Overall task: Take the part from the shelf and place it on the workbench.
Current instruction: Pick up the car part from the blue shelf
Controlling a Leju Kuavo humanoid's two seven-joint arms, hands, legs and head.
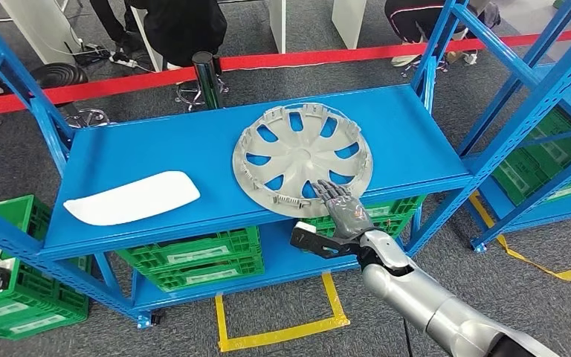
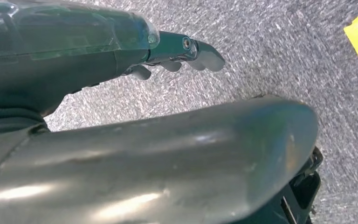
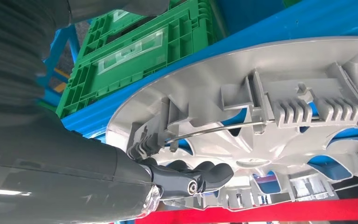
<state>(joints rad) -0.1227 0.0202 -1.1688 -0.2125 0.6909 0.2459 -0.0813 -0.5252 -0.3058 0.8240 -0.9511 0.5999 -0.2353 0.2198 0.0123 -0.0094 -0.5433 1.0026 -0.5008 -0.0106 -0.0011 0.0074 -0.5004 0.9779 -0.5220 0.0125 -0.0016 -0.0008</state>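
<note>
**Robot hand reaches hubcap on blue shelf**

While the silver hubcap (image 1: 302,160) lies inner side up on the top board of the blue shelf (image 1: 156,149), its near rim jutting past the front edge, the robot's right hand (image 1: 340,208) rests on that rim, fingers (image 3: 209,172) nearly straight over the clips and wire ring; whether they actually grip it cannot be told. A white curved panel (image 1: 134,198) lies well apart on the same board. Green crates (image 1: 193,256) fill the level below. The left hand (image 2: 177,53) hangs over grey carpet (image 2: 279,56), fingers loosely curled and holding nothing. Red barrier tape (image 1: 119,83) crosses behind the shelf.
</note>
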